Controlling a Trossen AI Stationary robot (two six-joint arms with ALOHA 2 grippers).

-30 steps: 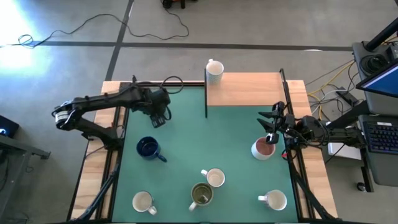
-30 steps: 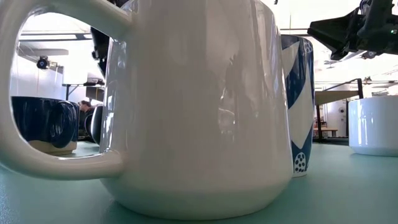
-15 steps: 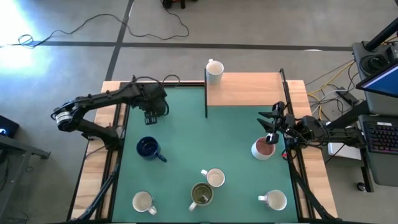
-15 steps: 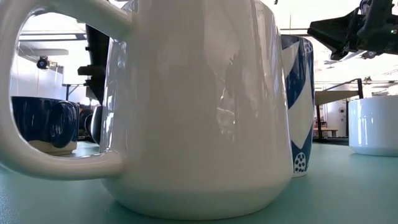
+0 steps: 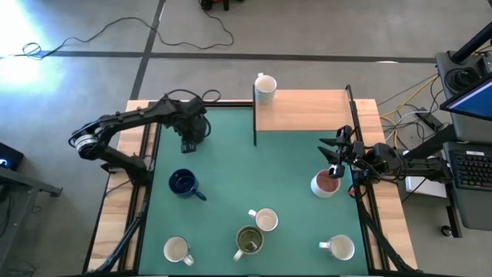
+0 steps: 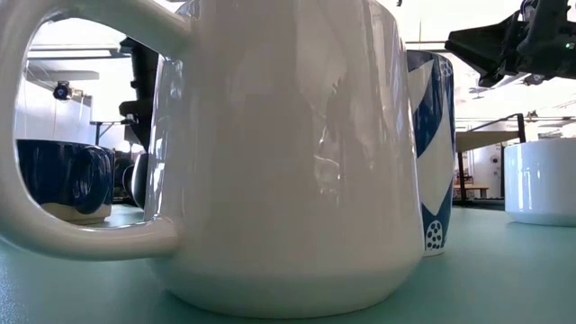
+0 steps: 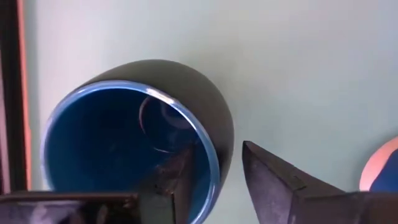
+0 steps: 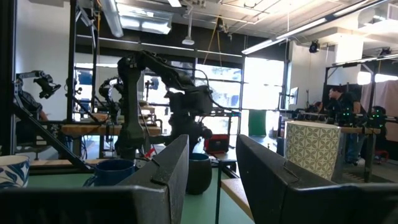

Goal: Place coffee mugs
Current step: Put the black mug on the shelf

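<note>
We see a dark, blue-lined ceramic mug standing upright under the left gripper, whose fingers straddle its rim, narrower than a second ago, not visibly clamped. The right gripper hovers open above a pink-lined white mug. Green mat; no legible writing.

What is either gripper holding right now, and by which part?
Nothing firmly yet. The left gripper straddles the dark mug at its rim wall, one finger inside, one outside, a gap showing. The right gripper is open and empty.
</note>
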